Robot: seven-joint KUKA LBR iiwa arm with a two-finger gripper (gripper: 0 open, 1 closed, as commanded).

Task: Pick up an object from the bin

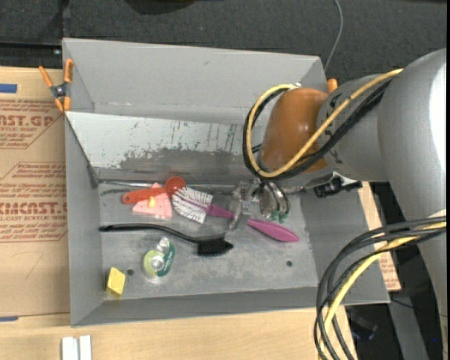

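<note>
My gripper (259,210) is low in the right half of the bin, open, over the handle of a brush (202,206) with white bristles and a magenta-purple handle. One finger (242,203) stands on the handle's left part, the other (276,208) on its right. The handle's end pokes out to the lower right. Just below lies a black long-handled brush (210,246), its bristle head close to the left finger.
Left of the white brush lie a red-orange scoop (151,194) and a pink wedge (154,208). A small green and clear bottle (158,260) and a yellow block (116,281) sit near the front left corner. The arm's orange cover and cables hang over the right side.
</note>
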